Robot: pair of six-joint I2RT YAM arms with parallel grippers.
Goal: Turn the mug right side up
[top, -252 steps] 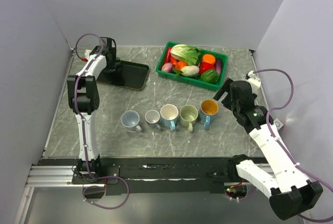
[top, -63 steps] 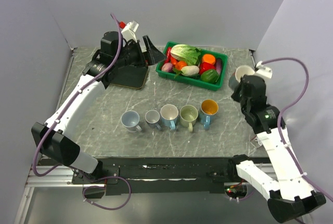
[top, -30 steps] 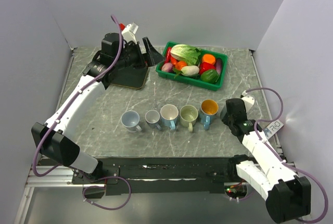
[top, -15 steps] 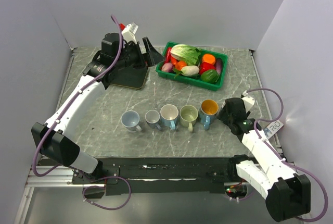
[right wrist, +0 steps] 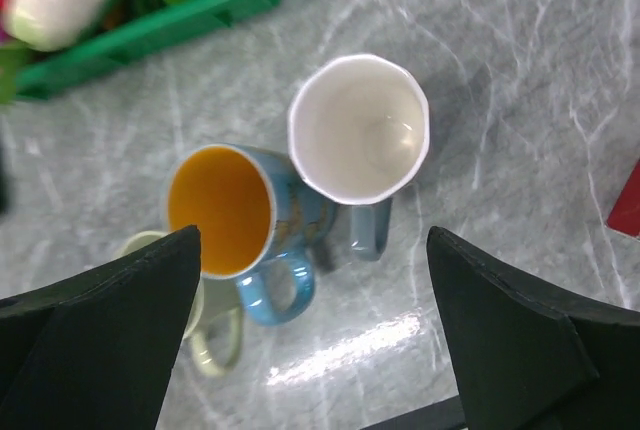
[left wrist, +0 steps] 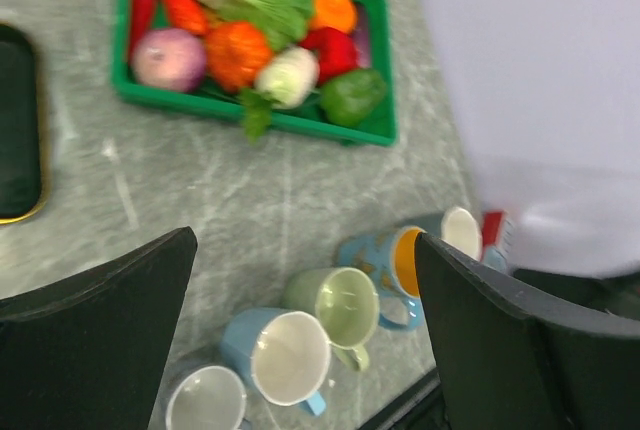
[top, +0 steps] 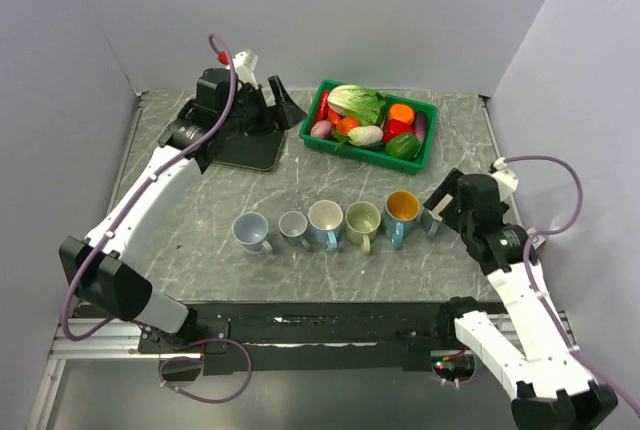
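On your table [top: 300,180], the green crate [top: 360,153] sits behind the row of mugs. Your right gripper [right wrist: 313,238] hangs spread wide, holding nothing, above the white-lined mug [right wrist: 360,140], which stands upright just beside the orange-lined mug [right wrist: 222,212]. Your left gripper [left wrist: 305,238] is likewise spread and empty.

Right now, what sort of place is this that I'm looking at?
Probably a robot test cell, not a kitchen: a left arm and right arm bolted along a marbled table, plain walls boxing it in, and a row of mugs near a green crate of vegetables.
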